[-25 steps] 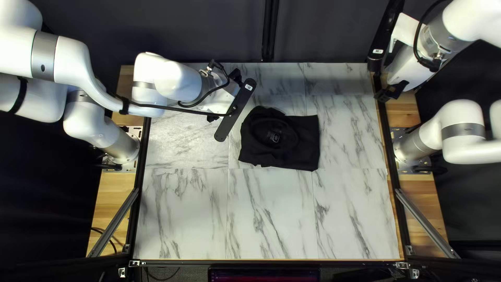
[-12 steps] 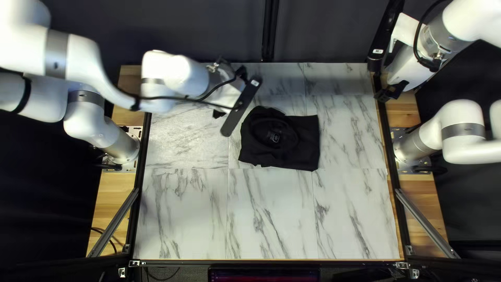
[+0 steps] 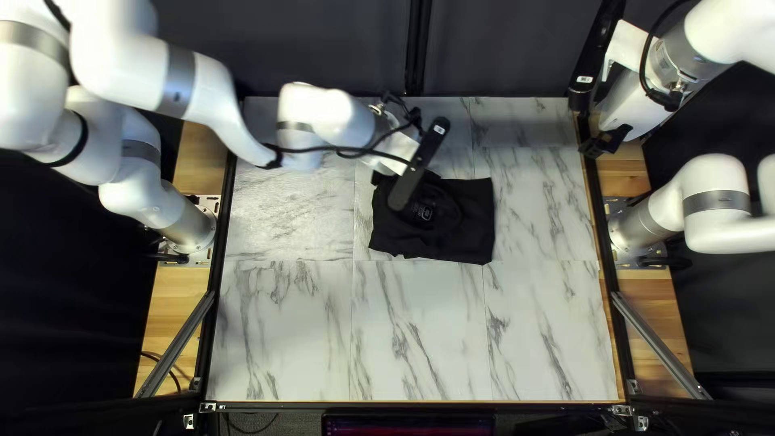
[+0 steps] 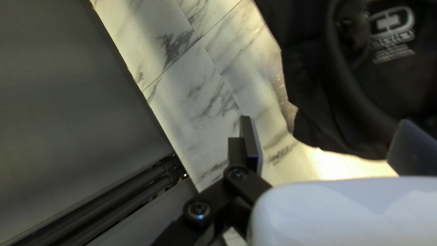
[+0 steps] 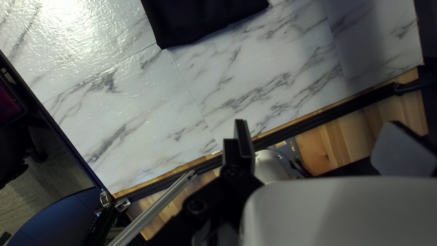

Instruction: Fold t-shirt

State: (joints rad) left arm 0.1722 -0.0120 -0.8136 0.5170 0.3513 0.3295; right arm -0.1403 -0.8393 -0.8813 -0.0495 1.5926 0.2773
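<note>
I keep my left claw (image 4: pixel 325 122) with fingers spread wide and empty, the bunched t-shirt (image 4: pixel 318 109) lying ahead of it, probably to tidy this cloth, while my right claw (image 5: pixel 318 122), equally spread and empty, leaves it room.

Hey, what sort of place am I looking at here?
Most likely a robotics lab or test station: a left arm and a right arm are mounted at either side of a table, with a dark curtain behind and a black t-shirt lying on it.
</note>
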